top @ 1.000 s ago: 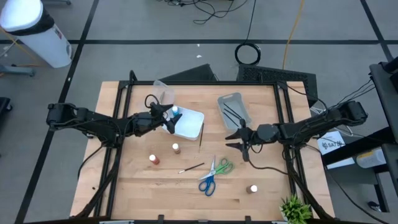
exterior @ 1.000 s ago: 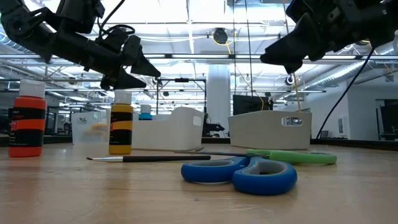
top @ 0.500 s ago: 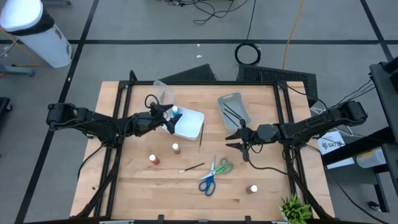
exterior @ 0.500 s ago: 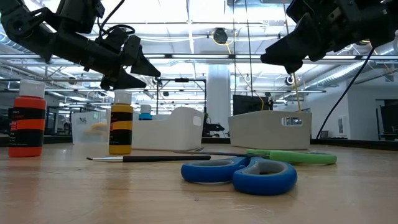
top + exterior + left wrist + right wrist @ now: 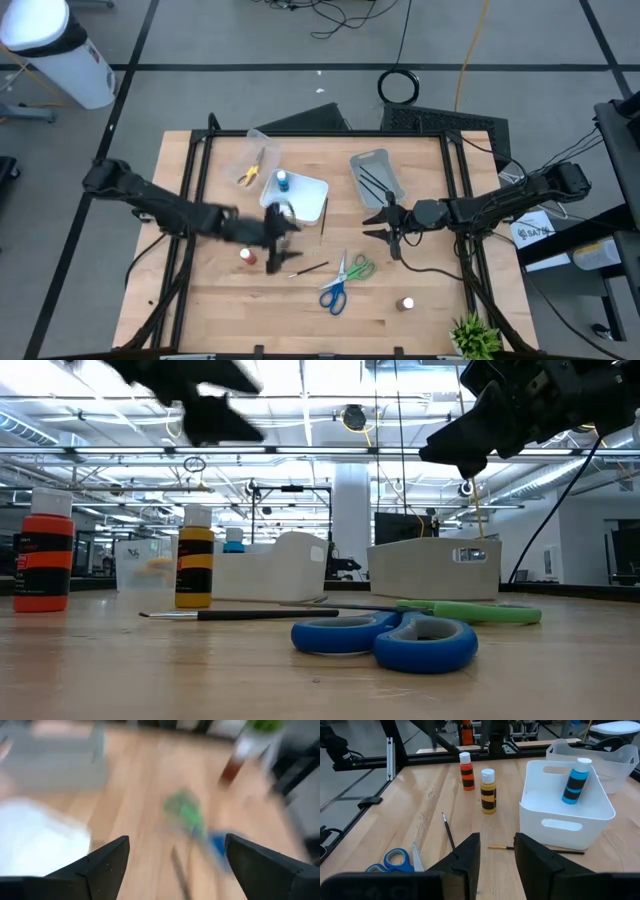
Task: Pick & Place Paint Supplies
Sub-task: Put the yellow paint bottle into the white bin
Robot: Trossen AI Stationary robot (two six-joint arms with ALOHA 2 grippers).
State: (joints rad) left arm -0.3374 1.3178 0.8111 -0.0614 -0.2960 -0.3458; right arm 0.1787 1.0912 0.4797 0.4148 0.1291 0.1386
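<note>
The left gripper [image 5: 281,240] has swung away from the white bin [image 5: 303,199] since the earlier frames and now hangs over the bare wood at centre-left of the high view, blurred with motion. Its fingers [image 5: 107,862] stand wide apart in the left wrist view with nothing between them. It sits close to the orange-labelled bottle [image 5: 249,257]; the yellow-labelled bottle [image 5: 194,570], seen in the earlier overhead frame, is now covered by the gripper from above but stands upright in the low view.

The blue paint bottle [image 5: 282,180] stands upright inside the white bin, now uncovered. Yellow-handled scissors [image 5: 250,169] lie in the clear bin [image 5: 262,141] at upper centre, newly visible.

The right gripper [image 5: 385,224] has not moved, hovering right of centre below the grey tray [image 5: 376,174], its fingers [image 5: 465,857] a narrow gap apart and empty.

A thin paintbrush [image 5: 309,269], the green scissors [image 5: 356,268] and blue scissors [image 5: 333,293] lie at lower centre, unchanged. Another brush [image 5: 324,216] rests beside the white bin's right edge. A white-capped bottle [image 5: 407,303] stands at lower right.
</note>
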